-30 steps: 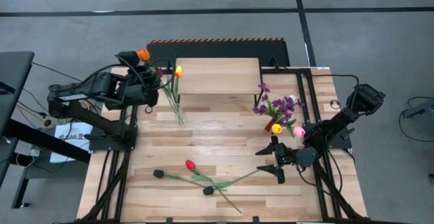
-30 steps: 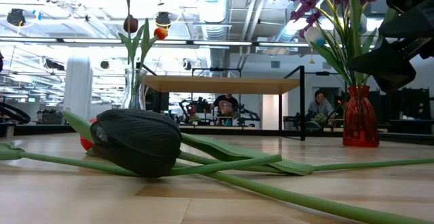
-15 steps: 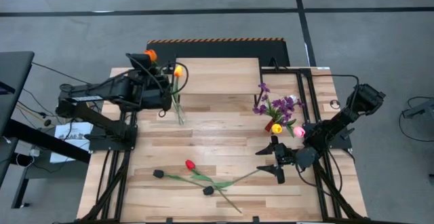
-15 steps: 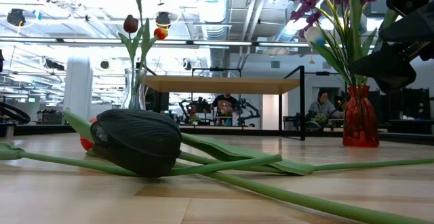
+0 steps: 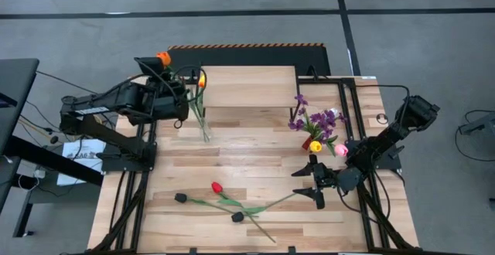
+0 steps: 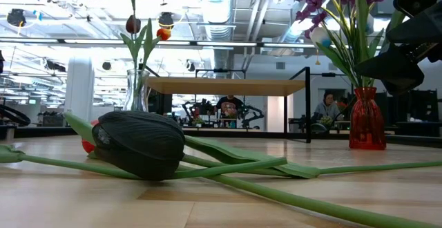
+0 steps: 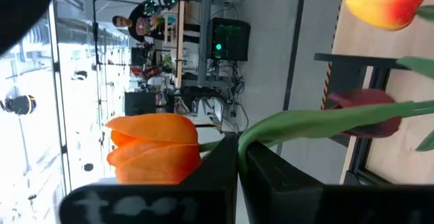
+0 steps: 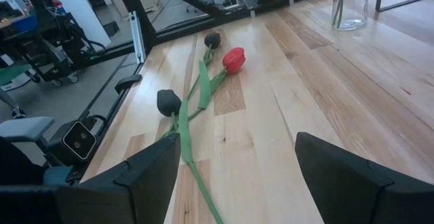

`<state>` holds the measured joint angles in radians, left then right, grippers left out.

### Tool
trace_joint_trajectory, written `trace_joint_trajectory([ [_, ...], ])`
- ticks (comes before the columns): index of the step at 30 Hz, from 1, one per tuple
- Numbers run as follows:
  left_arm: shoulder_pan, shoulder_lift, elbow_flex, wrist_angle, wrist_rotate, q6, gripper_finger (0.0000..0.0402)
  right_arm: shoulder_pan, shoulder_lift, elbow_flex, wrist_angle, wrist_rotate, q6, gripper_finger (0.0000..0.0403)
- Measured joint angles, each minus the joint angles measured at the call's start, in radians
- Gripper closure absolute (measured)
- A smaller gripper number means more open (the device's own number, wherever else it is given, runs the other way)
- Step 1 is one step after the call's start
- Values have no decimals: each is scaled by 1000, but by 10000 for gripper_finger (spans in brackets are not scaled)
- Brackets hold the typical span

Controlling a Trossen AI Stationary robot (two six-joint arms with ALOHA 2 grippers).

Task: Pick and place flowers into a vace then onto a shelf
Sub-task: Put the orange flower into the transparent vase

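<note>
My left gripper [image 5: 165,69] is high over the table's far left and shut on an orange flower [image 5: 163,59], whose head [image 7: 154,148] shows beside the fingers. Its stem runs toward a clear glass vase [image 5: 204,129], which holds a yellow flower [image 5: 203,79] and a dark red one [image 7: 366,105]. I cannot tell whether the stem's lower end is inside the vase. The wooden shelf [image 5: 247,85] stands at the far edge. My right gripper [image 5: 317,184] waits open and low at the right. It faces a red flower [image 8: 232,59] and two black ones [image 8: 168,102] lying on the table. My left gripper pinches the orange flower's green stem [image 7: 271,125] between its two fingers, right below the head. The fingers lie across the stem and point nearly level toward the table's far side. The flower is lifted clear of the table, head up, and the stem slants down toward the clear vase.
A red vase [image 5: 308,142] with purple sprigs, a yellow and a pink flower stands at the right, just beyond my right gripper. The loose flowers' stems [image 5: 255,207] cross near the front edge. Bare wood lies between the two vases. People sit in the room behind the table [image 6: 324,107].
My left gripper has swung a little toward the table's right with the orange flower, then back toward the left. The stem above the clear vase has shifted the same way. The flower stays held.
</note>
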<state>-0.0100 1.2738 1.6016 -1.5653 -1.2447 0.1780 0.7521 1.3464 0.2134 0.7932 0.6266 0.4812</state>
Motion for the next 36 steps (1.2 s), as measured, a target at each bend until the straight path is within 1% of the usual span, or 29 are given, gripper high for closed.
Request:
trace_joint_trajectory([
  [7, 34, -3, 0, 1, 11, -16, 401, 0, 0, 0, 0, 0, 0, 117],
  [12, 34, -3, 0, 12, 60, -42, 401, 0, 0, 0, 0, 0, 0, 117],
  [16, 34, -3, 0, 11, 75, -66, 401, 0, 0, 0, 0, 0, 0, 117],
  [20, 34, -2, 0, 11, 119, -69, 401, 0, 0, 0, 0, 0, 0, 117],
  [24, 34, 7, -1, 3, 112, -69, 401, 0, 0, 0, 0, 0, 0, 117],
  [27, 34, 15, 0, 1, 77, -69, 401, 0, 0, 0, 0, 0, 0, 117],
  [36, 34, 23, -1, 3, 52, -54, 401, 0, 0, 0, 0, 0, 0, 117],
])
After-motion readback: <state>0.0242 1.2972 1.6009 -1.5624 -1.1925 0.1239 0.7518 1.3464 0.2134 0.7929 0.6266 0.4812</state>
